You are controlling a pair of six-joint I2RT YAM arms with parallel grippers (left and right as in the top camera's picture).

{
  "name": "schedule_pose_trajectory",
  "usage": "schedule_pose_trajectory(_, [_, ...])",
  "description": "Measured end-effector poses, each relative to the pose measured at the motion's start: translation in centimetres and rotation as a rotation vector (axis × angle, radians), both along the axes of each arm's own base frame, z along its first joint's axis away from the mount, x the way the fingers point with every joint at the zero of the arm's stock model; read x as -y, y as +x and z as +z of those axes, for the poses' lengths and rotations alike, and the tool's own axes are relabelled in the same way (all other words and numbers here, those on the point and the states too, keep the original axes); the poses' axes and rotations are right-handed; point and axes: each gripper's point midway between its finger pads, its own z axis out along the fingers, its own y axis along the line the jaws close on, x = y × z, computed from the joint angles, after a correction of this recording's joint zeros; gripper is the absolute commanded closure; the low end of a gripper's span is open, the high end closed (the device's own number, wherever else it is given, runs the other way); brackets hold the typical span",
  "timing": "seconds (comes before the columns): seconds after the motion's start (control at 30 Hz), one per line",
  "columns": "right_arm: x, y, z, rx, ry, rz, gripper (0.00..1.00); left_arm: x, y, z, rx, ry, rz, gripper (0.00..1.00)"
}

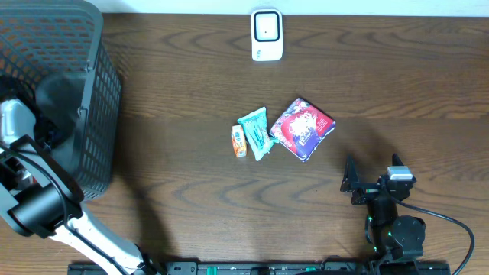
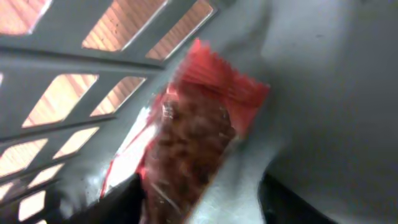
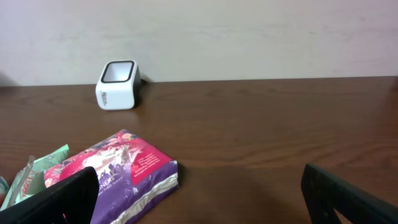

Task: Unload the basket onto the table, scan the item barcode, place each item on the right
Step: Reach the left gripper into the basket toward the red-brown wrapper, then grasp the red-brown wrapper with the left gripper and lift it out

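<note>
In the left wrist view a red snack packet with brown contents lies against the grey floor of the basket. My left gripper straddles its lower end. The left finger touches the packet, while the right finger stands apart from it with bare floor between. From overhead, that arm reaches into the dark mesh basket at the left. The white barcode scanner stands at the far edge of the table. My right gripper rests open near the front right, holding nothing.
A purple and pink packet, a teal packet and a small orange packet lie together mid-table. The right wrist view shows the purple packet just ahead of the left finger and the scanner beyond.
</note>
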Motion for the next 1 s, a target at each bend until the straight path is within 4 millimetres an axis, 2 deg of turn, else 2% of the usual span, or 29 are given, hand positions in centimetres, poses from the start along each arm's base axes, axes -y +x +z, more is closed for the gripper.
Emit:
schedule_pose_trajectory(0.03, [0.0,0.0,0.0,0.000,0.000,0.000,0.01,-0.1,-0.2,-0.1,-0.002,-0.002,0.006,0.92])
schedule_pose_trajectory(0.13, [0.0,0.0,0.0,0.000,0.000,0.000,0.01,-0.2,-1.5,-0.5,-0.030,-0.020,0.017,0.93])
schedule_pose_trajectory(0.27, [0.0,0.0,0.0,0.000,0.000,0.000,0.01,-0.1,-1.9,-0.6,-0.039,-0.033,0.023,0.93])
schedule_pose_trajectory(0.4, [0.0,0.0,0.0,0.000,0.000,0.000,0.01,1.2,-1.2,-0.1,-0.004,-0.080,0.002,0.93])
schedule_pose_trajectory(0.5, [0.0,0.0,0.0,0.000,0.000,0.000,0.01,2.7,0.5,1.8,0.069,-0.093,-0.040,0.93])
schedule_pose_trajectory(0.6, [0.0,0.0,0.0,0.000,0.000,0.000,0.01,4.6,3.2,7.0,0.219,-0.046,-0.096,0.93])
schedule_pose_trajectory(0.73, [0.0,0.0,0.0,0.000,0.000,0.000,0.01,7.6,6.0,16.9,0.494,0.070,-0.157,0.93])
schedule_pose_trajectory(0.8, [0.0,0.0,0.0,0.000,0.000,0.000,0.01,10.1,6.6,22.4,0.650,0.110,-0.202,0.93])
schedule_pose_trajectory(0.87, [0.0,0.0,0.0,0.000,0.000,0.000,0.01,12.8,6.7,26.8,0.780,0.124,-0.249,0.93])
schedule_pose_trajectory(1.0, [0.0,0.0,0.0,0.000,0.000,0.000,0.01,19.7,6.3,33.2,0.992,0.069,-0.407,0.93])
